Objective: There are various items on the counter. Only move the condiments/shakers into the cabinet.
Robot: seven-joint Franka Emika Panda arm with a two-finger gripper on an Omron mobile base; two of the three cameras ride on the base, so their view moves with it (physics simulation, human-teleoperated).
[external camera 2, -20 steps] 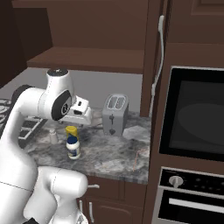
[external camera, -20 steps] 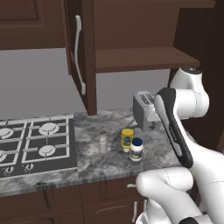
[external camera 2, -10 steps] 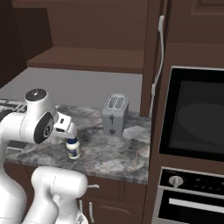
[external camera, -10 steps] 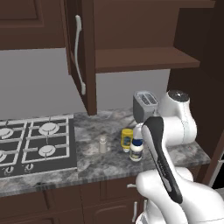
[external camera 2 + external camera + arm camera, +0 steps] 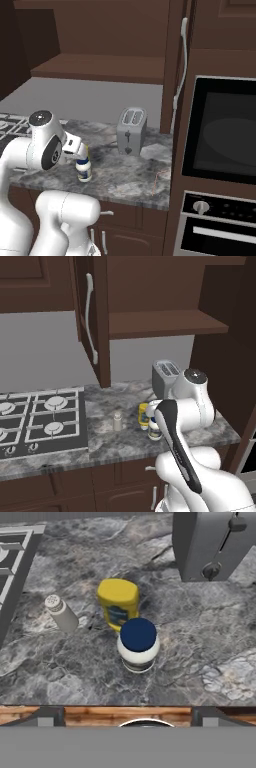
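Jar (image 5: 138,644), white with dark blue lid: stood upright on the counter (image 5: 200,657), ahead of the hand; first pick by judgement.
Squeeze bottle (image 5: 119,604), yellow: just behind the jar, nearly touching it.
Shaker (image 5: 61,613), pale grey: apart to one side, toward the stovetop (image 5: 40,421).
Toaster (image 5: 215,542): farther back; to be left alone.
Gripper (image 5: 75,145): jaws spread wide, holding nothing, above the counter's front edge.
Cabinet (image 5: 165,323): door open, shelf bare.
Handling advice: move forward and down, centre the jaws on the jar's body below the lid, avoid nudging the bottle, close firmly, lift clear before swinging up.
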